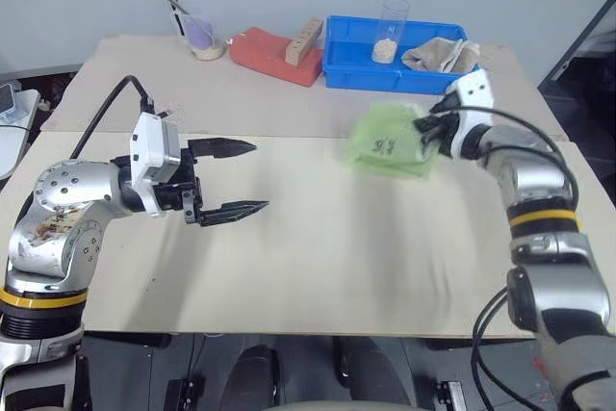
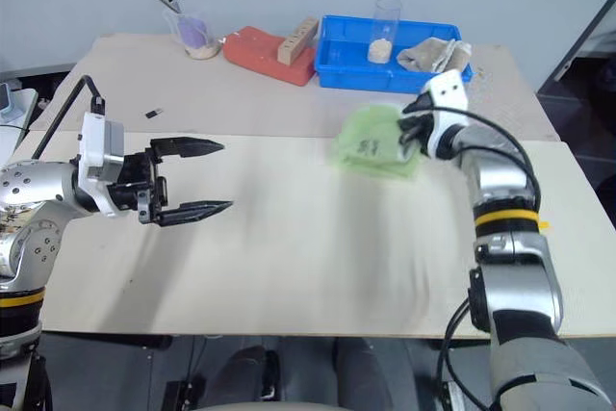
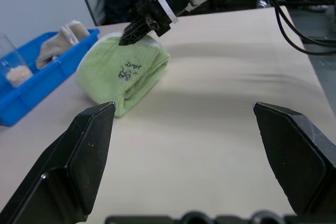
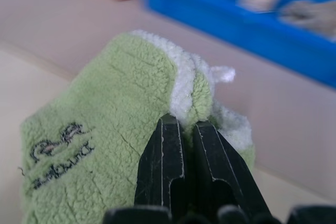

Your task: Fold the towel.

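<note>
The towel (image 1: 390,144) is a light green cloth folded into a small bundle, with a dark logo (image 4: 59,153) on its upper face and white edging (image 4: 184,85) along its top fold. It sits at the right of the table's beige board, partly lifted. My right gripper (image 1: 426,126) is shut on the towel's white-edged fold, seen close up in the right wrist view as my right gripper (image 4: 182,124). My left gripper (image 1: 241,178) hovers open over the left half of the board, well apart from the towel, with nothing between its fingers.
A blue bin (image 1: 358,63) at the back holds a clear cup (image 1: 390,30) and a beige-grey cloth (image 1: 441,54). A red block (image 1: 269,53) with a wooden piece lies left of it, and a small clear cup (image 1: 204,41) stands further left.
</note>
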Tool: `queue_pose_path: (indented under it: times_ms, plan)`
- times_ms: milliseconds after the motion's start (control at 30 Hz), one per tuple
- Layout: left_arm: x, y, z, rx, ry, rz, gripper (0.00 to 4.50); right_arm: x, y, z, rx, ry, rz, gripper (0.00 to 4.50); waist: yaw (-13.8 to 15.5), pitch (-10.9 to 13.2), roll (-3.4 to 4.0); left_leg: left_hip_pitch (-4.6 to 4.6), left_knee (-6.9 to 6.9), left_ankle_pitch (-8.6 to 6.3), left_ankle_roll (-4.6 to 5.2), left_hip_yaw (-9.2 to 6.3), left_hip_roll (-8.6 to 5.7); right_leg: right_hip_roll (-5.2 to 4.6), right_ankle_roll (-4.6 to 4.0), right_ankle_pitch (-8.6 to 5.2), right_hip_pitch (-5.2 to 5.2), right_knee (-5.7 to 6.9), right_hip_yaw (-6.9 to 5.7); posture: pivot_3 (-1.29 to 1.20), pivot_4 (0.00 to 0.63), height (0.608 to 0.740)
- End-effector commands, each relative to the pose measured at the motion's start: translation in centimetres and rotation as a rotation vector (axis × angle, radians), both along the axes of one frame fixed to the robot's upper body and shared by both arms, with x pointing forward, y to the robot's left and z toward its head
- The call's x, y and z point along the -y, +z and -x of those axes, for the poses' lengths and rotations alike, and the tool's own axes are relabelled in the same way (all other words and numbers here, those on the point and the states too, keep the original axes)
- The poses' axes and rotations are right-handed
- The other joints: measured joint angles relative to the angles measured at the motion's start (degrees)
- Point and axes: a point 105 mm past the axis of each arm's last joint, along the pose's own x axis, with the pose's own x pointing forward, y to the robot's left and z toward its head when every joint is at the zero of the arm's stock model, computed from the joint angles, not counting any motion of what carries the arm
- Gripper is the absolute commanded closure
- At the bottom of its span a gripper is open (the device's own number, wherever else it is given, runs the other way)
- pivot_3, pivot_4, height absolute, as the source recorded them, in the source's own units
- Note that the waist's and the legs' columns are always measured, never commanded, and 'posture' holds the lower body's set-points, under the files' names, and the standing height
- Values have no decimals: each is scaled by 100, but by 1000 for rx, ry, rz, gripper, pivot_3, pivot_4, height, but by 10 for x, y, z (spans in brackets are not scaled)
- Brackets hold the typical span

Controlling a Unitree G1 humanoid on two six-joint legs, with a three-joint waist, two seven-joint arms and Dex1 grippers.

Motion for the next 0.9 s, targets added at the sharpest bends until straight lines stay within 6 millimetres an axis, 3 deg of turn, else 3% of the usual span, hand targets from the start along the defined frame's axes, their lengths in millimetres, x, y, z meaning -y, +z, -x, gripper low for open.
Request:
queue_pose_path:
  times_ms: [33,267,333,467,600,700,767,833,900]
  plan:
    - [2,9,0,48,2,9,0,4,-9,-3,-32,-49,-91,4475,-7,0,0,-1,0,0,0,0,0,0,-1,0,0,0,1,0,150,714]
    - [-1,7,-2,45,26,3,0,9,-9,-4,-15,-82,-159,2048,-16,1,1,-3,1,0,0,0,1,-1,-2,2,-2,2,2,0,150,714]
    - [-4,6,-3,39,47,-4,0,12,-2,-4,16,-90,-147,1311,-18,1,1,-2,1,0,0,1,0,-1,-2,2,-2,2,3,0,150,714]
    - [-30,3,-13,38,216,-36,0,21,32,4,135,-65,-79,29,-21,3,4,-3,-1,0,0,0,2,-1,-1,1,-6,5,3,0,150,714]
    - [-56,-5,-17,20,393,-100,0,14,54,27,208,130,54,29,1,3,5,-4,-3,0,0,0,3,-2,0,0,-7,2,1,0,150,714]
    - [-79,-18,-14,-15,524,-186,0,3,55,53,195,321,141,29,0,3,5,-2,-6,-1,1,0,6,-2,2,-1,-6,0,1,0,150,714]
    - [-87,-24,-4,-41,538,-200,0,-4,51,72,178,443,175,29,0,3,5,0,-7,-1,1,1,8,-2,3,-2,-6,0,1,0,150,714]
    - [-105,-33,6,-68,611,-227,0,-7,34,102,111,595,276,29,12,3,5,0,-6,-1,1,4,12,-4,6,-4,-8,1,1,0,150,714]
    - [-120,-38,11,-69,691,-245,0,-1,17,120,41,644,354,29,23,3,5,7,-8,-1,1,5,15,-9,27,-21,-6,6,-1,0,150,714]
